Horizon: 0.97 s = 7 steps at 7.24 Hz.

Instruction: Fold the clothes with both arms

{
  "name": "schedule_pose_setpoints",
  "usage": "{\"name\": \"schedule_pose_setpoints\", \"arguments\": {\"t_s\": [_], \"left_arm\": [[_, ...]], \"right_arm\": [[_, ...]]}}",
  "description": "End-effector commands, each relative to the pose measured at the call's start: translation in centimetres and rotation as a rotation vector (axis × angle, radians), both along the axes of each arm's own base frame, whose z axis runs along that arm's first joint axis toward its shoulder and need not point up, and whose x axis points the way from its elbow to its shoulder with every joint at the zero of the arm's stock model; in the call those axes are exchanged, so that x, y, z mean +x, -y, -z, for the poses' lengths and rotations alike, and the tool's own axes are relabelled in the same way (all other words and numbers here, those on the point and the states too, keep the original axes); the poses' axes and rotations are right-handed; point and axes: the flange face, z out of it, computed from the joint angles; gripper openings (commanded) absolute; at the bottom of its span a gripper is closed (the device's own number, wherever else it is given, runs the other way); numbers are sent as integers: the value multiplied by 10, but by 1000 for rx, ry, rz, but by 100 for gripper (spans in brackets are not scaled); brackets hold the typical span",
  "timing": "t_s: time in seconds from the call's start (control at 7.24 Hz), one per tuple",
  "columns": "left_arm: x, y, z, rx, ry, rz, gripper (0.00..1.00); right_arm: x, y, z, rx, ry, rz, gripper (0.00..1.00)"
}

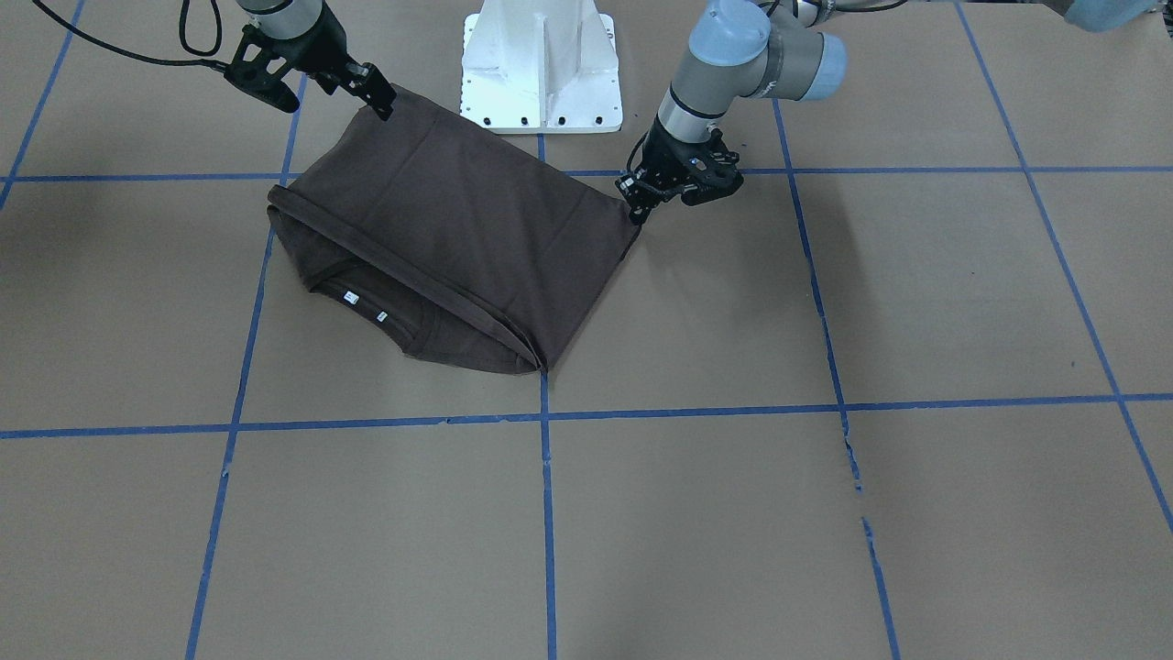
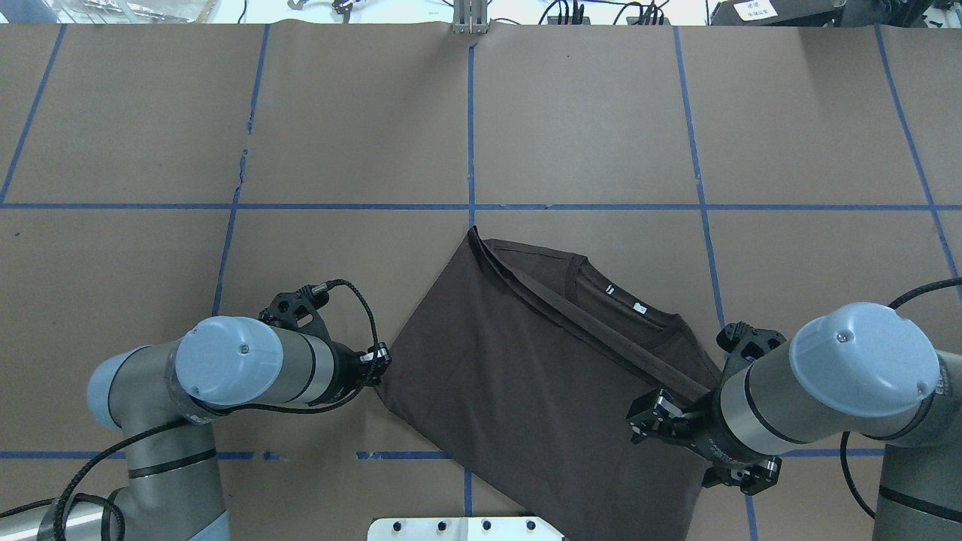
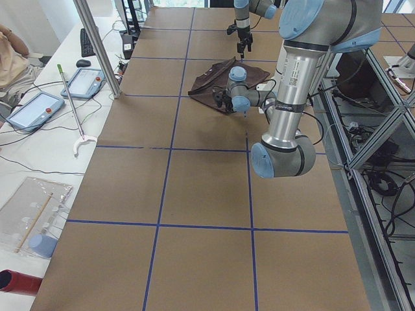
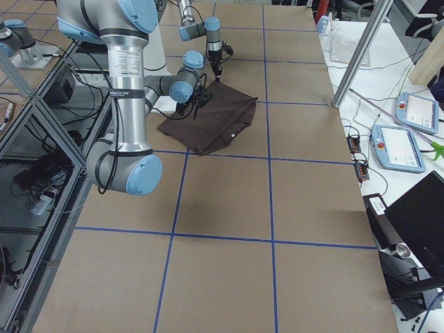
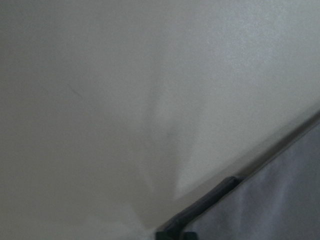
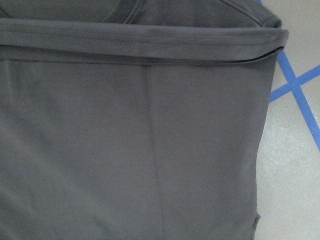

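The dark brown T-shirt [image 1: 449, 220] lies folded over itself, its hem band running diagonally just short of the collar and white neck labels [image 1: 367, 307]. It also shows in the overhead view [image 2: 518, 376]. My left gripper [image 1: 638, 214] pinches the shirt's corner on its side, low over the table, and shows in the overhead view [image 2: 379, 364]. My right gripper [image 1: 383, 106] hovers open over the opposite end, a little higher. The cloth edge between them is straight but not taut. The right wrist view shows mostly the shirt's fabric [image 6: 150, 150]. The left wrist view is blurred.
The white bolted pedestal base [image 1: 541, 69] stands just behind the shirt, between the arms. Brown paper with blue tape grid lines [image 1: 547, 513] covers the table. Tablets and cables [image 3: 39, 107] lie off the table's far side.
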Motion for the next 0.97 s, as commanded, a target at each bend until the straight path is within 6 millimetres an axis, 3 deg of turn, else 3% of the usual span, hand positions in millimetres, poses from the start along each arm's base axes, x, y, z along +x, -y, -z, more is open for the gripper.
{"name": "schedule_pose_setpoints", "arguments": {"t_s": [0.0, 0.14, 0.28, 0.41, 0.55, 0.69, 0.83], "left_arm": [[-15, 3, 22, 10, -31, 9, 0], [-41, 37, 25, 84, 8, 32, 0], [-59, 79, 12, 199, 68, 37, 0], [-75, 150, 1, 224, 112, 117, 0], [-64, 225, 1, 229, 135, 184, 0], [-63, 291, 8, 234, 133, 250, 0], [-50, 343, 22, 234, 130, 290, 0]], "right_arm": [[-2, 1, 6, 5, 13, -1, 100], [-4, 2, 8, 7, 16, -2, 100], [-6, 9, 10, 13, 19, -21, 100], [-8, 21, 10, 47, 6, -74, 100], [-17, 34, 11, 108, -10, -149, 100], [-38, 55, 27, 173, -2, -219, 100], [-61, 86, 47, 197, 8, -275, 100]]}}
